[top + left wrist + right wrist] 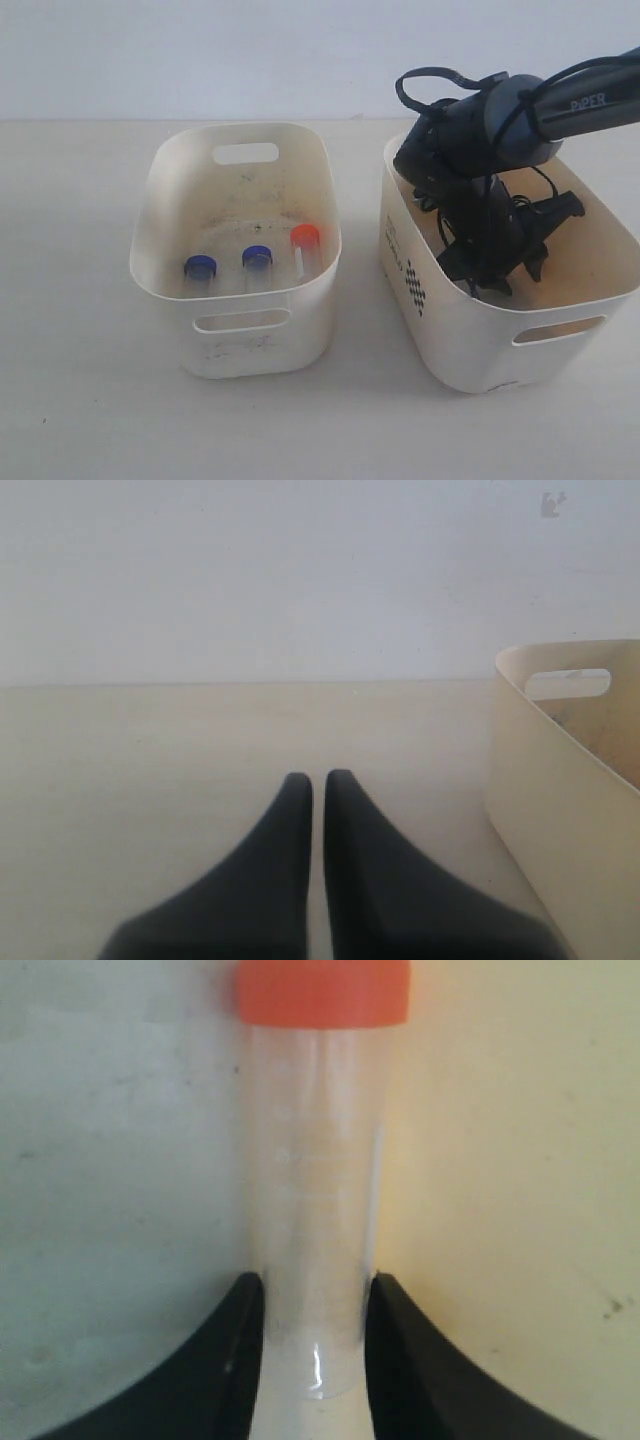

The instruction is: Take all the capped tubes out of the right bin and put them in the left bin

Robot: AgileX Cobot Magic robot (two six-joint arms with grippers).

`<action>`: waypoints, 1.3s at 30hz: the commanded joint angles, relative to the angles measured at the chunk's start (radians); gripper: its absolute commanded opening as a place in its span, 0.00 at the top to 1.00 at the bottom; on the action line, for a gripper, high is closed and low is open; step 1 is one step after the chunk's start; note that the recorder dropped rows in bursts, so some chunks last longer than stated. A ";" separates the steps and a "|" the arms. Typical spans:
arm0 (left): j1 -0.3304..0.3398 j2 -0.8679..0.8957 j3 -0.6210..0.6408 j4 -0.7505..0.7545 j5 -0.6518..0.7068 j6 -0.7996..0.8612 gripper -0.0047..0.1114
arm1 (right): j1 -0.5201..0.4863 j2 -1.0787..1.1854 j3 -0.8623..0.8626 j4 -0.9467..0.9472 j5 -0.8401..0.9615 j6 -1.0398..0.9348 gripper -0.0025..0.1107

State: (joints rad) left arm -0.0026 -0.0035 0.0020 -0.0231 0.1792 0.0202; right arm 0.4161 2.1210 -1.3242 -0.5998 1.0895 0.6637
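Plainly, we have our right gripper (313, 1290) clamped on an orange-capped tube (315, 1180). Its black fingers (225, 1360) press against both sides of the tube's lower body, just above the rounded, tapering tip. The tube wall is clear, with faint graduation marks, and the orange-red cap (322, 992) sits at the end away from the fingers. From the exterior view we see this gripper lowered inside the right bin (450, 340), the cream one with black checkered print on its outer side; the tube itself is hidden there by the arm. Three more tubes lie in the left bin (165, 190), along its near wall: two blue-capped tubes (200, 266) and one red-capped tube (305, 236). That bin's floor is flecked with dark scuffs. Our left gripper (318, 778) hangs over the pale table (150, 740) beside the left bin, its fingers drawn together with only a sliver between them.
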 commanded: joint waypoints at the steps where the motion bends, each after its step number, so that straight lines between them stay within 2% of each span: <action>1: -0.007 0.004 -0.002 -0.003 -0.007 -0.004 0.92 | -0.009 -0.005 0.007 0.007 -0.022 0.006 0.98; 14: -0.007 0.004 -0.002 -0.003 -0.007 -0.004 0.92 | -0.009 -0.122 0.007 0.027 -0.034 0.001 0.98; 33: -0.007 0.004 -0.002 -0.003 -0.007 -0.004 0.92 | 0.003 -0.319 0.007 0.205 -0.099 -0.078 0.98; 39: -0.007 0.004 -0.002 -0.003 -0.007 -0.004 0.92 | 0.003 -0.269 0.007 0.292 -0.150 -0.168 0.96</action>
State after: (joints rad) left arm -0.0026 -0.0035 0.0020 -0.0231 0.1792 0.0202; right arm 0.4182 1.8276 -1.3205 -0.3485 0.9687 0.5422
